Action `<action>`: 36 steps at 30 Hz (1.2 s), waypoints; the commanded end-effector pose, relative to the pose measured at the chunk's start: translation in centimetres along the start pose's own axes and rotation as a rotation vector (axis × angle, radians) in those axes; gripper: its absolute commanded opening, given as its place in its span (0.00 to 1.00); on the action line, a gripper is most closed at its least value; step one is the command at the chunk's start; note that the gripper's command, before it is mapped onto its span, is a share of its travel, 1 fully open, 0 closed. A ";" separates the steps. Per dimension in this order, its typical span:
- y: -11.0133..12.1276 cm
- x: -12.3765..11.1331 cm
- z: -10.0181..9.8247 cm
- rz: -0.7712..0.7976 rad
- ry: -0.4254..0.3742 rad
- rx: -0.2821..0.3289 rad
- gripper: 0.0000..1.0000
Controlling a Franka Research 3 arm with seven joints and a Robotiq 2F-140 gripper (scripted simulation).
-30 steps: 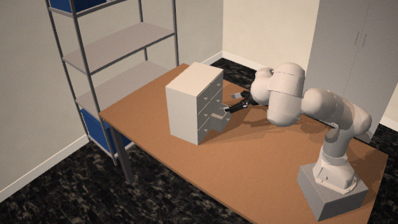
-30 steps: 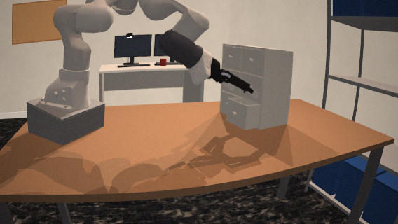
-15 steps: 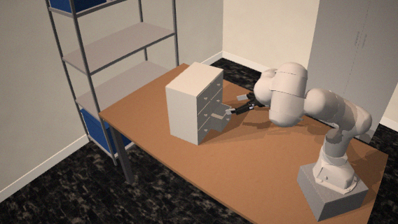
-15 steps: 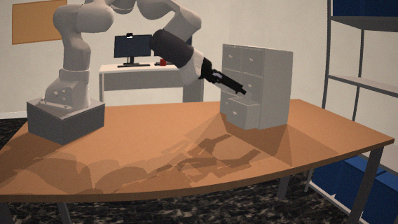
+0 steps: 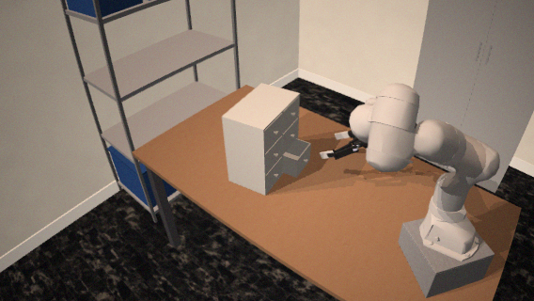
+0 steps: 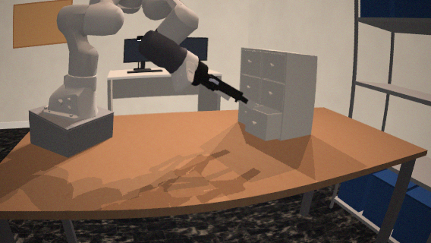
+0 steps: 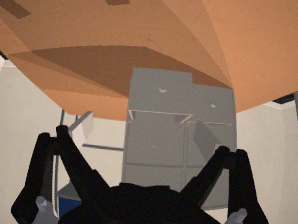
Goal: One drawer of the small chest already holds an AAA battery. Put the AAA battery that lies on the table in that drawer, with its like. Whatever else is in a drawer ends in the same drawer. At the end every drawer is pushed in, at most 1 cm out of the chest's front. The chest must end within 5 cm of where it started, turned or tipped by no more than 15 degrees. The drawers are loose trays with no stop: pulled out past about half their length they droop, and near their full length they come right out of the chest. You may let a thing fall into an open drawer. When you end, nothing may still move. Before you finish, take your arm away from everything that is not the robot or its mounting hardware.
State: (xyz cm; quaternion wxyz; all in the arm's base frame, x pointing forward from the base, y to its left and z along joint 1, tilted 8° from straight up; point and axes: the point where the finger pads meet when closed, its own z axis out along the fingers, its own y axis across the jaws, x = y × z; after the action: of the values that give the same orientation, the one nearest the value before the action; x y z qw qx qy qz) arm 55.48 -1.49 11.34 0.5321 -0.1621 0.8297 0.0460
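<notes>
The small white chest (image 5: 260, 141) stands on the brown table, with drawers in three rows of two. One bottom drawer (image 5: 297, 154) is pulled part way out; it is the bottom right one in the exterior view (image 6: 262, 119). I cannot make out what lies inside it. My gripper (image 5: 331, 145) (image 6: 243, 99) is open and empty, a little in front of the open drawer and above it. In the wrist view the spread fingers frame the chest front (image 7: 180, 129), apart from it. I see no AAA battery in any view.
A metal shelf rack (image 5: 150, 89) stands behind the table's left end, with blue bins below. The robot base (image 5: 444, 256) sits at the table's right near corner. The chest stands near the table's far edge.
</notes>
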 end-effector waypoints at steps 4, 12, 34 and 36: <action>0.6 1.0 -2.9 -0.024 -0.019 -0.022 1.00; 0.5 2.1 -4.9 -0.024 -0.019 -0.022 1.00; 0.5 2.4 -5.8 -0.024 0.006 -0.023 1.00; 0.5 2.4 -5.8 -0.024 0.021 -0.022 1.00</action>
State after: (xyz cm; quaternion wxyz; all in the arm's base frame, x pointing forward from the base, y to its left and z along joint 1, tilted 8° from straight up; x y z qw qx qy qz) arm 49.49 -2.80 11.76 0.5322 -0.1829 0.8252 0.0481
